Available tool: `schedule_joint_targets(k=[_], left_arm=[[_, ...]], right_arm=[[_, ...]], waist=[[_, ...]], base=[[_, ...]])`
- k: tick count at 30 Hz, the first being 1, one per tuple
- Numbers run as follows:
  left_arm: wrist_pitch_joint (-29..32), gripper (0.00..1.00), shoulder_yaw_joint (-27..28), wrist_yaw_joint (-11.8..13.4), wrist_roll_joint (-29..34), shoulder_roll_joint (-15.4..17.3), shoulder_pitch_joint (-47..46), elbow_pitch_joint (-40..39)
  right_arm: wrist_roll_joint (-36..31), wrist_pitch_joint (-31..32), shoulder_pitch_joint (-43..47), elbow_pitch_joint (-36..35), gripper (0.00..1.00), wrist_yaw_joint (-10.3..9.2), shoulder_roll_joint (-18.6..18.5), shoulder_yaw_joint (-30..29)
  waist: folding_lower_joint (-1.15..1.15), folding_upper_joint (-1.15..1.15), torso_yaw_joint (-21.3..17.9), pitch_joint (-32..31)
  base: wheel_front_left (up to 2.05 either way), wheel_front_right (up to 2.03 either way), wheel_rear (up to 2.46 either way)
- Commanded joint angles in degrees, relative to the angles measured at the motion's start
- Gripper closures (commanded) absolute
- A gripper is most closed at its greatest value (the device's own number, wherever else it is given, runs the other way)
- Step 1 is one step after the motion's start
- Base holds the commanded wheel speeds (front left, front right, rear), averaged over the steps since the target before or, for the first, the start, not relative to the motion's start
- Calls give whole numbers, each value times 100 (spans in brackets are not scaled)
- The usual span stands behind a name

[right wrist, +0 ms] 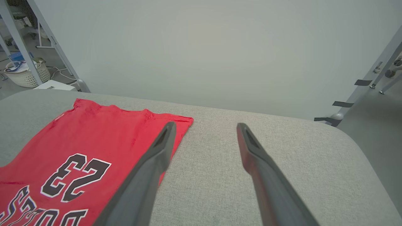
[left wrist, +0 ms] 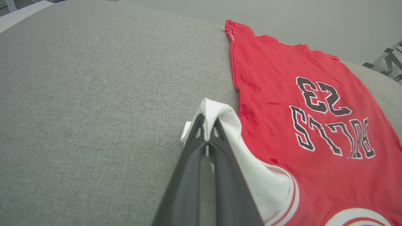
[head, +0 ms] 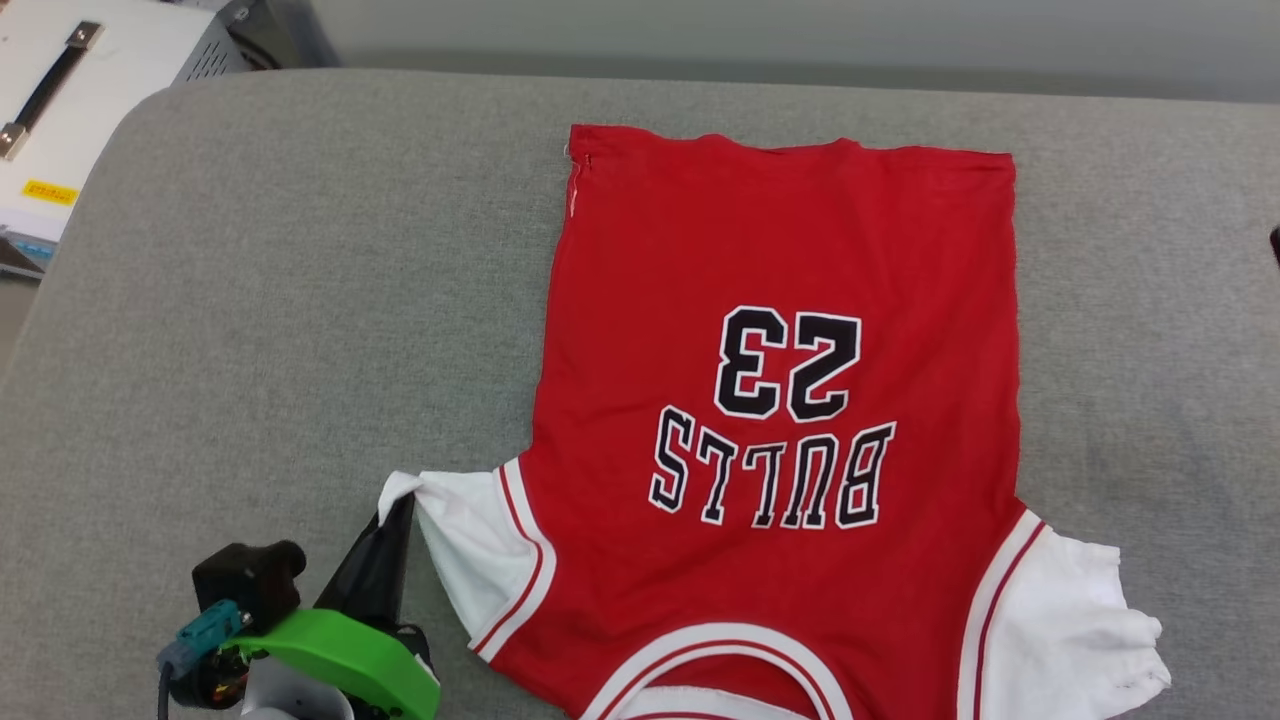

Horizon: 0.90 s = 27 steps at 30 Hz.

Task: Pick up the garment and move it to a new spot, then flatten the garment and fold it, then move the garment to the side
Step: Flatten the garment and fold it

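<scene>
while the garment [head: 780, 400] lies spread flat on the grey tabletop [head: 250, 300], the left gripper [left wrist: 205, 118] has its jaws clenched on the near-left white sleeve and the right gripper [right wrist: 205, 124] hovers, jaws released, by its right edge.

A grey woven-fabric worktop [head: 250, 300] with rounded corners spreads wide. Behind its far edge stands a plain pale wall [right wrist: 204, 47]. Off its left corner sit a white case [head: 120, 60] with a black handle, a basket [right wrist: 26, 77] and metal posts [right wrist: 21, 47].
</scene>
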Motion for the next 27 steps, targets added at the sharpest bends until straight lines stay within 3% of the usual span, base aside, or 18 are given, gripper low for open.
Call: schedule_joint_targets(k=[1,6,10,14,21,27], left_arm=[[-25,100,-12,28,101,-72,-180,-54],[-32,100,-75,-46,332,-306,-506,-149],[-37,100,-64,-107,516,-504,-703,-172],[-38,100,9,-223,687,-664,-862,-184],[-39,100,118,-450,948,-948,-1062,-152],[-40,100,238,-608,1130,-1176,-1121,-71]], right_arm=[[-51,283,-419,-55,0,-3,-77,57],[5,1848,-1879,277,0,-3,-424,599],[73,3286,-3023,993,0,-3,-616,1132],[67,4326,-3874,1682,0,-3,-656,1472],[-299,4896,-4763,2496,0,-3,-544,1755],[-620,4916,-4713,3083,0,-3,-513,2027]], waist=[[0,0,379,464],[0,0,696,954],[0,0,914,1309],[0,0,1128,1622],[0,0,1400,2108],[0,0,1502,2316]], base=[[0,0,0],[0,0,0],[0,0,0],[0,0,0],[0,0,0],[0,0,0]])
